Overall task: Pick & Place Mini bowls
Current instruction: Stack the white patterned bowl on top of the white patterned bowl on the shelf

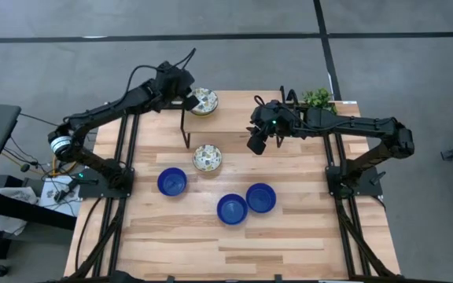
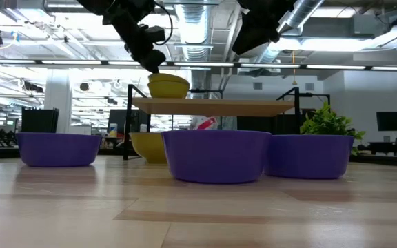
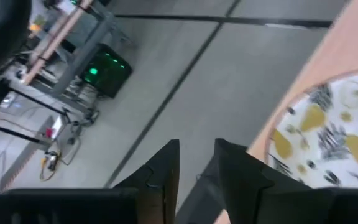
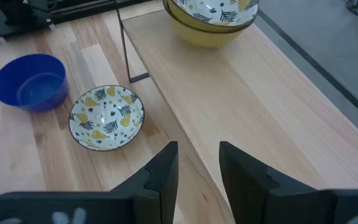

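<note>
Three blue bowls stand on the wooden table (image 1: pixel 289 236) toward its near edge: one (image 1: pixel 232 209) closest to that edge, a second (image 1: pixel 261 198) just beside it on the right, a third (image 1: pixel 172 181) off toward the left side. Behind them, about mid-table, a patterned cream bowl (image 1: pixel 208 158) with a yellow outside sits on the tabletop, just in front of a low raised wooden shelf (image 1: pixel 242 110) on thin black legs. On the shelf's left end, near the table's far edge, rest two more patterned bowls (image 1: pixel 204 101), one nested in the other. The left gripper (image 1: pixel 189 97) hangs just beside that stack at its left rim, its fingers a narrow gap apart and holding nothing. The right gripper (image 1: pixel 256 141) hovers above the shelf's front edge, clear of the bowls, its fingers likewise slightly parted and empty. A small green plant (image 1: pixel 318 98) stands at the table's far right corner.
</note>
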